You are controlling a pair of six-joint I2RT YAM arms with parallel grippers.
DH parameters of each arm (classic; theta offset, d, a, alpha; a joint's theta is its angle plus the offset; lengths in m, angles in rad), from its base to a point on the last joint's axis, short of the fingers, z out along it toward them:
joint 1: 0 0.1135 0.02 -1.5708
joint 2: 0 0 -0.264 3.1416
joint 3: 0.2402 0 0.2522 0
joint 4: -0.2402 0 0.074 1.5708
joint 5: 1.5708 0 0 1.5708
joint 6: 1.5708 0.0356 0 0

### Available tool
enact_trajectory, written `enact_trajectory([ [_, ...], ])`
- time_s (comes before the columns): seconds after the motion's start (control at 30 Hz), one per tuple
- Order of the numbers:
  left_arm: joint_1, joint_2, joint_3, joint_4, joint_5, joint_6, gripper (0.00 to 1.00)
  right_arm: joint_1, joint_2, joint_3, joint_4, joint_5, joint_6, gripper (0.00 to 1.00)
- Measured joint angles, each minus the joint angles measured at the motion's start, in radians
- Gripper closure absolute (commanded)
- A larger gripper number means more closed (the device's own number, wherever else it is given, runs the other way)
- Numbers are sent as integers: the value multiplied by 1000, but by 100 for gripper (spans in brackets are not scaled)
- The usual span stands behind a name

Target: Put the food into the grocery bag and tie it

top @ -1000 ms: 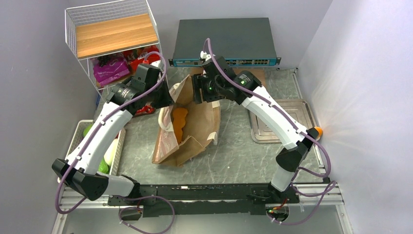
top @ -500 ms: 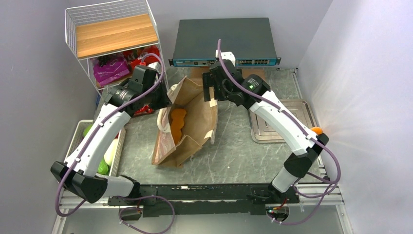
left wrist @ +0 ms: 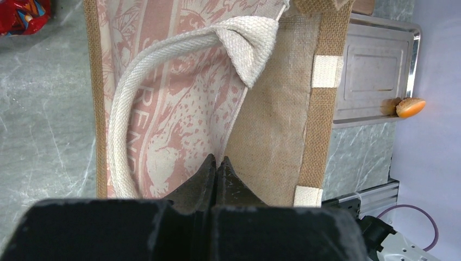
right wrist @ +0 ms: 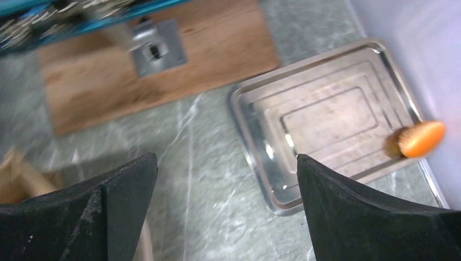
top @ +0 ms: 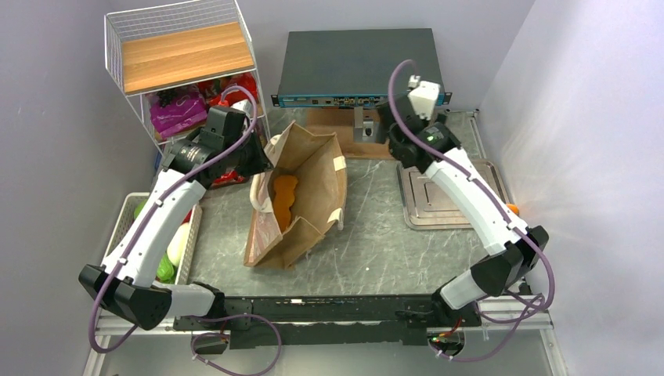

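The tan grocery bag [top: 313, 188] lies open at the table's middle, its pink printed side [left wrist: 163, 109] and cream handle [left wrist: 179, 46] filling the left wrist view. An orange food piece [top: 283, 194] rests inside it. My left gripper [top: 262, 160] [left wrist: 217, 163] is shut on the bag's left rim. Over the table between bag and tray, my right gripper [top: 401, 145] [right wrist: 226, 157] stands wide open and holds nothing. Another orange piece [right wrist: 421, 138] [top: 510, 209] sits at the tray's right edge. Green food [top: 164, 269] lies in the basket. Red packets [top: 227, 86] and a purple packet [top: 178, 110] are on the rack.
A metal tray [top: 446, 196] [right wrist: 326, 109] lies right of the bag. A white slatted basket [top: 125, 219] stands at the left edge. At the back are a wire rack [top: 184, 51], a network switch [top: 356, 66] and a wooden board [right wrist: 163, 70] with a metal bracket.
My right gripper has left the bag's mouth, swung right and back toward the tray, and opened fully. The left gripper has kept its hold on the bag's rim.
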Motion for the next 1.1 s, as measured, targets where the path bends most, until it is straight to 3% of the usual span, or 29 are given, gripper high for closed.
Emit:
enact_trajectory([
  [0.23, 11, -8, 0, 2, 10, 0, 100, -271, 32, 23, -197, 73, 224, 0],
  [0.5, 21, -22, -5, 0, 10, 0, 100, -380, 85, -21, -414, 146, 477, 0],
  [0.87, 29, -39, -16, -3, 10, 1, 100, -758, -208, -471, -80, -14, 275, 1],
  [1.1, 32, -40, -20, -3, 18, 1, 100, -857, -243, -615, 71, -77, 216, 1],
])
